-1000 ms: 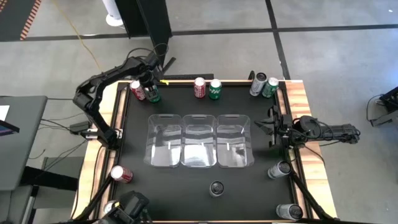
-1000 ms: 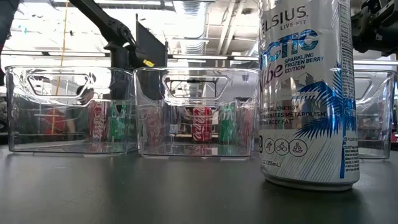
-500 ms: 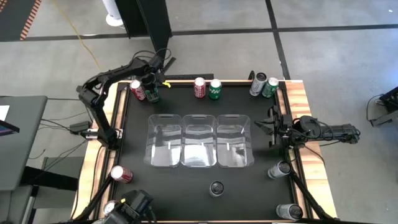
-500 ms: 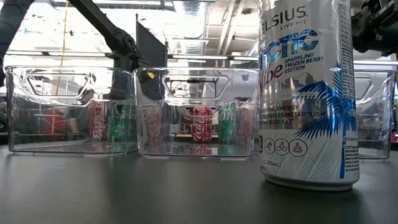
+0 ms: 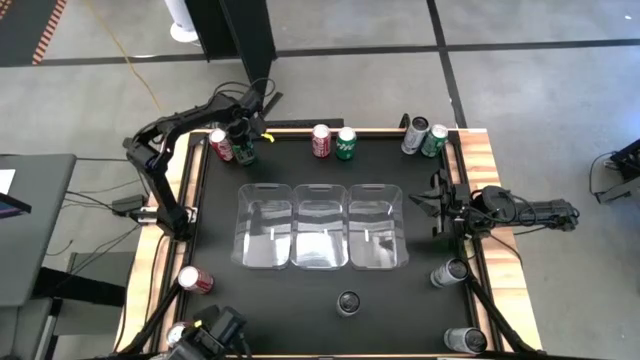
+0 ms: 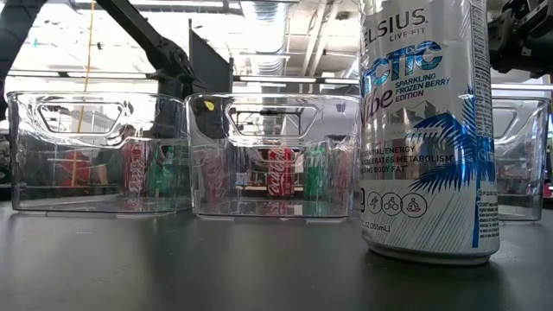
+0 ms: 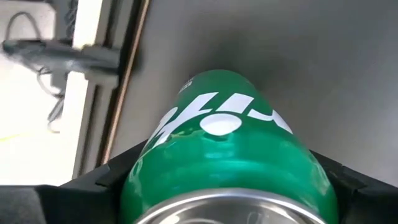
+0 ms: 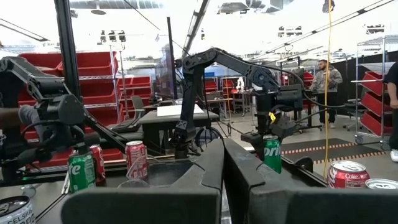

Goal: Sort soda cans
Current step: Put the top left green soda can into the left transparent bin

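Note:
My left gripper point(image 5: 243, 138) is at the table's far left corner, down over an upright green soda can point(image 7: 224, 149), which also shows in the right wrist view point(image 8: 272, 153). A red can point(image 5: 220, 145) stands right beside it. A red can point(image 5: 321, 141) and a green can point(image 5: 346, 143) stand at the far edge. A silver can point(image 5: 415, 134) and a green can point(image 5: 434, 140) stand at the far right corner. My right gripper point(image 5: 438, 206) waits shut at the right edge, touching nothing. My left gripper holds the green can by its upper wall, just under the silver top point(image 7: 205, 199), pinched between the two fingers point(image 7: 118, 177), one on either side. The fingers come from above, pointing down. The can stands upright with its base on the table.
Three clear plastic trays point(image 5: 320, 226) sit side by side mid-table. An upright silver can point(image 5: 348, 302) stands near the near edge and fills the low view point(image 6: 428, 130). More silver cans point(image 5: 450, 272) point(image 5: 463, 340) are at the near right, and a red can point(image 5: 195, 280) at the near left.
My left gripper has come down over the green can at the far left corner and now stands around its top. The can and the red one beside it have stayed in place.

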You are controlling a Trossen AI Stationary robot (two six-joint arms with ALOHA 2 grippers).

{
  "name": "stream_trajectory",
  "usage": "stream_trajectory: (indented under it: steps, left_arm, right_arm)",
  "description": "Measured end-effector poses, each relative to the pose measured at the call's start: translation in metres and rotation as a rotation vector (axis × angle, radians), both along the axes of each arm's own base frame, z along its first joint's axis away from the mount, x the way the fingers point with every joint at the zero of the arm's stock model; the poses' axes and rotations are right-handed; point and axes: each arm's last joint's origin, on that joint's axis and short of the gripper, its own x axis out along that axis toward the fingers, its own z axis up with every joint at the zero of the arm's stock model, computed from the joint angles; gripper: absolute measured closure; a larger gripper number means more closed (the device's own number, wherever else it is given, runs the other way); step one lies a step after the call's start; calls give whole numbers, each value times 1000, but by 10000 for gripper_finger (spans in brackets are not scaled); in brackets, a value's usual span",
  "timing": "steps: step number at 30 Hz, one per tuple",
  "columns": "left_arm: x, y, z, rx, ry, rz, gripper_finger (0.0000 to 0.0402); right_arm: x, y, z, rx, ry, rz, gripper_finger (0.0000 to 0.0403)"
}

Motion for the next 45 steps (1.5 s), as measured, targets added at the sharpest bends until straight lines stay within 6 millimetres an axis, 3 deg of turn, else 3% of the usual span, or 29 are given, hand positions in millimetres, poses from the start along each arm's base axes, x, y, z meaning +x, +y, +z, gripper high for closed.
stream_trajectory:
  steps: [8,15,23,27,37,45]
  left_arm:
    - [-4,-12,21,2,-1,12,101]
    - [2,-34,61,75,-63,-28,101]
    - [8,-89,127,158,-176,-82,101]
    - [13,-126,147,168,-236,-134,101]
    - [34,-205,149,42,-243,-234,101]
    - [49,-234,134,-25,-145,-181,101]
  right_arm:
    - [0,0,0,-3,0,-1,374]
    - [0,0,0,-2,0,-1,374]
    - [0,0,0,-2,0,-1,374]
    - [0,0,0,-2,0,-1,374]
    - [0,0,0,-2,0,0,374]
    - [0,0,0,-2,0,0,374]
